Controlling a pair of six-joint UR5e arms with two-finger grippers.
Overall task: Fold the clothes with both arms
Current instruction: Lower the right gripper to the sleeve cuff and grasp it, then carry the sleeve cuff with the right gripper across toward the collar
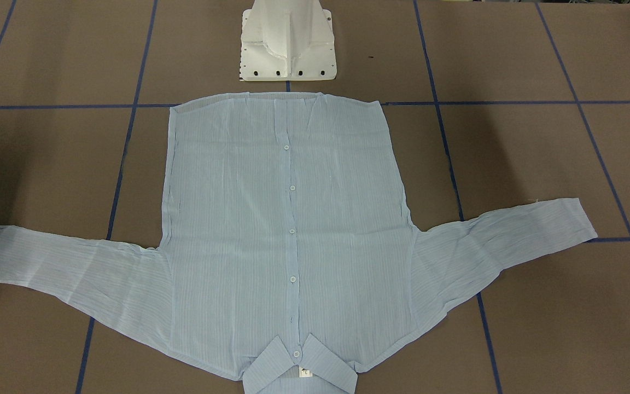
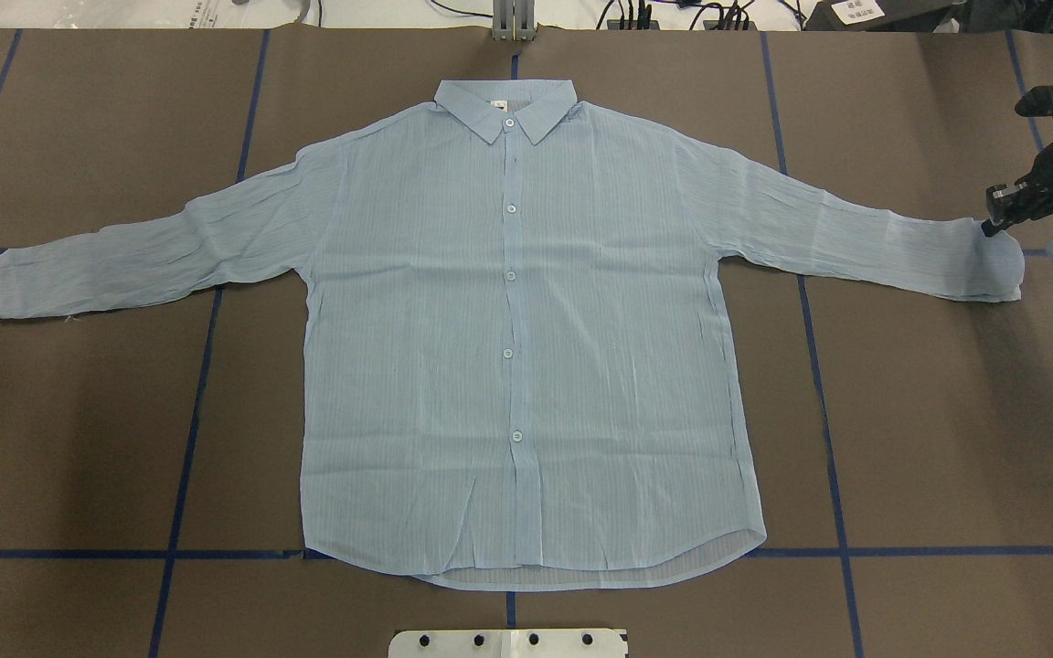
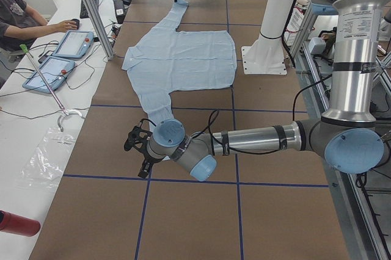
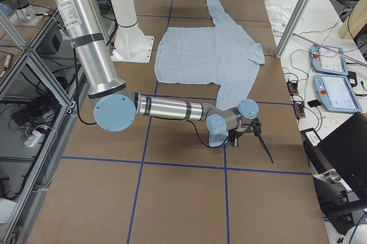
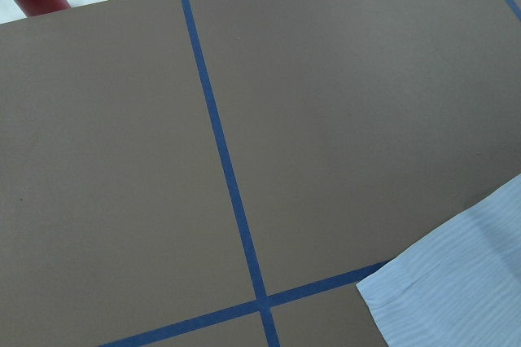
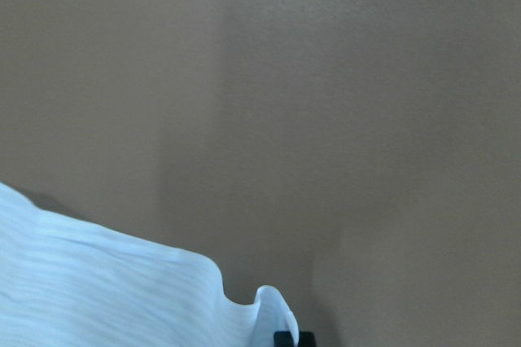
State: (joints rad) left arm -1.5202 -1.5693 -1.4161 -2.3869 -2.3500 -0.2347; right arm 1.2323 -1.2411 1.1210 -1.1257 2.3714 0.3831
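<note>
One thin, crinkled, finely striped long-sleeved shirt (image 2: 526, 366), spread flat.

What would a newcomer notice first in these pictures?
A pale-blue shirt lies flat and buttoned, front up, across the middle of the brown table, with its sleeves spread to both sides and its collar away from the robot. The right tool sits at the tip of one cuff. The left tool hangs well above the table by the other cuff, seen only from the left side camera.
</note>
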